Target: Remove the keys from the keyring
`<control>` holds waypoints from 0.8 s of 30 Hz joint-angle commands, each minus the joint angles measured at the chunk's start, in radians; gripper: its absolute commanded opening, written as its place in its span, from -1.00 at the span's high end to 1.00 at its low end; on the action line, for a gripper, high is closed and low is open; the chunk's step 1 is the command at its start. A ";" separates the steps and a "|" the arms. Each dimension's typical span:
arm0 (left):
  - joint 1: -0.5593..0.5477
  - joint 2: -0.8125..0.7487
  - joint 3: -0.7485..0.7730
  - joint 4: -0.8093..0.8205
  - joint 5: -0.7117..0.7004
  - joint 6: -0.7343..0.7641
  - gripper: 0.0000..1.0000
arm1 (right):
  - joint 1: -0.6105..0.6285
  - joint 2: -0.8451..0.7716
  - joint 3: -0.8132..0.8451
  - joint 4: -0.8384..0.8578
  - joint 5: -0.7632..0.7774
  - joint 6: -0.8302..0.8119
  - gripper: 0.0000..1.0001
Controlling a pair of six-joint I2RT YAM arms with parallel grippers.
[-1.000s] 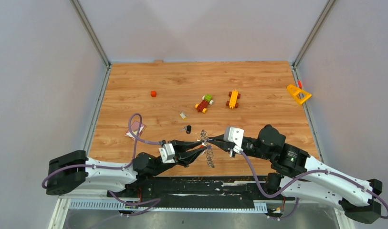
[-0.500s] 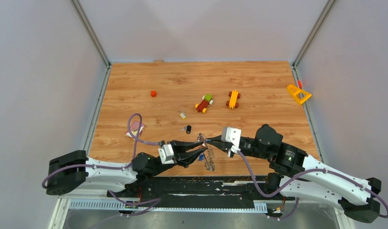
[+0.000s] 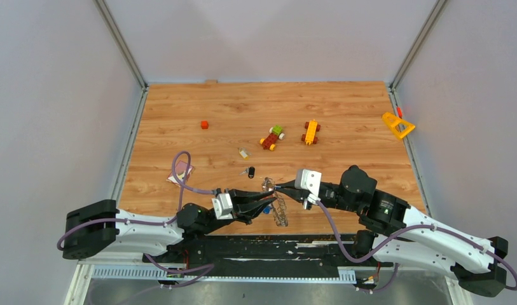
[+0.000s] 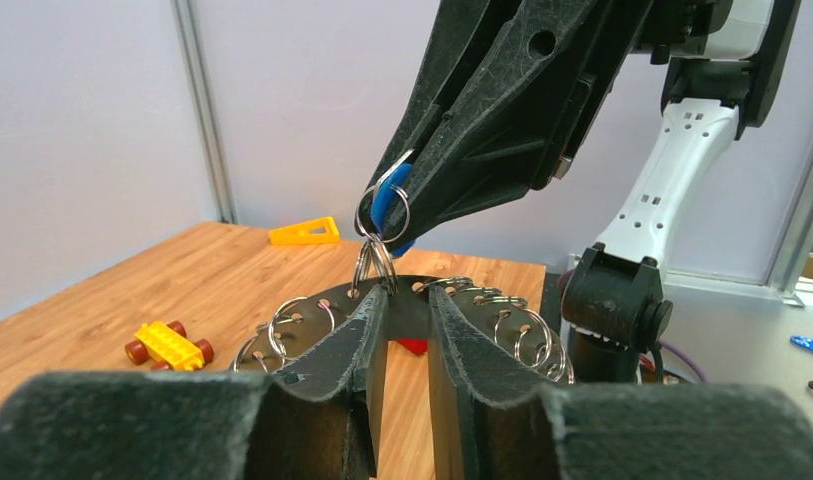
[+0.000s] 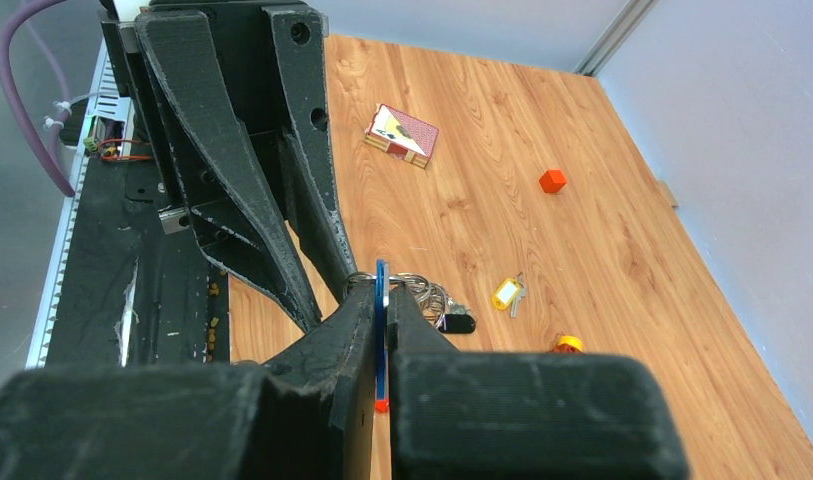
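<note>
While the right end effector (image 5: 380,298) is clamped shut on the blue key (image 4: 387,196) and the left end effector (image 4: 407,297) sits part-closed astride the keyring (image 3: 280,208), firm grip not confirmable, between both arms over the near edge of the counter (image 3: 211,101), the assembly appears light, rigid, slippery metal, best pinched at plastic heads and rim.
</note>
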 commanded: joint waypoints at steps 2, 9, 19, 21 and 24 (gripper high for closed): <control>0.004 -0.008 0.001 0.058 -0.025 0.021 0.42 | 0.008 -0.011 0.019 0.067 -0.024 0.007 1.00; 0.004 -0.011 -0.001 0.059 -0.051 0.022 0.36 | 0.007 -0.015 0.017 0.056 -0.035 0.005 1.00; 0.003 -0.013 -0.001 0.064 -0.047 0.022 0.50 | 0.008 -0.009 0.015 0.049 -0.041 0.006 1.00; 0.003 -0.015 -0.002 0.064 -0.045 0.023 0.49 | 0.008 -0.007 0.016 0.048 -0.039 0.006 1.00; 0.004 -0.021 -0.004 0.063 -0.046 0.023 0.46 | 0.008 -0.003 0.014 0.044 -0.035 0.004 1.00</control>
